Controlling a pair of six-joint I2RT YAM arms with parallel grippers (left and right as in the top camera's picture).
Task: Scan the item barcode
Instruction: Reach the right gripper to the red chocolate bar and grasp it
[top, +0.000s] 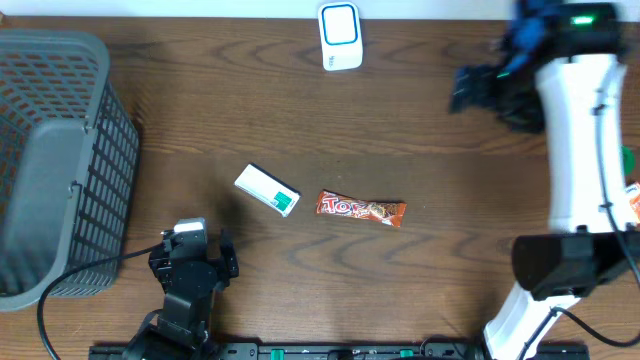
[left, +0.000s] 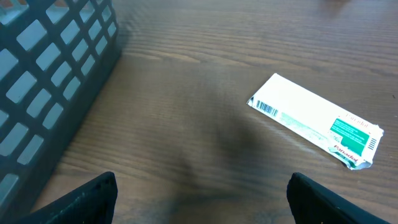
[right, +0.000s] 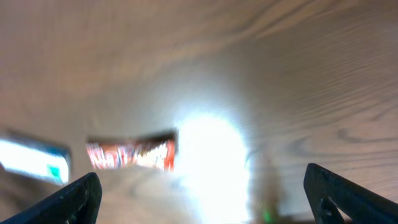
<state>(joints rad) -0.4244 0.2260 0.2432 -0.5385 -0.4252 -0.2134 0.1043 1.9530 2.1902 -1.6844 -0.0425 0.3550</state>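
A small white box with a green label (top: 267, 189) lies mid-table, and a red-orange candy bar (top: 361, 209) lies just right of it. The left wrist view shows the box (left: 314, 120) with a barcode (left: 266, 109) printed at its near-left end. A white and blue scanner (top: 340, 36) stands at the far edge. My left gripper (top: 195, 248) is open near the front edge, below and left of the box, with only bare wood between its fingers (left: 202, 180). My right gripper (top: 465, 90) hovers open at the far right. Its blurred view (right: 202, 177) catches the candy bar (right: 130, 155).
A dark grey mesh basket (top: 60, 150) fills the left side, close to my left gripper (left: 50, 81). Small orange (top: 632, 200) and green (top: 628, 158) items peek in at the right edge behind the right arm. A bright glare patch (right: 211, 162) sits on the wood.
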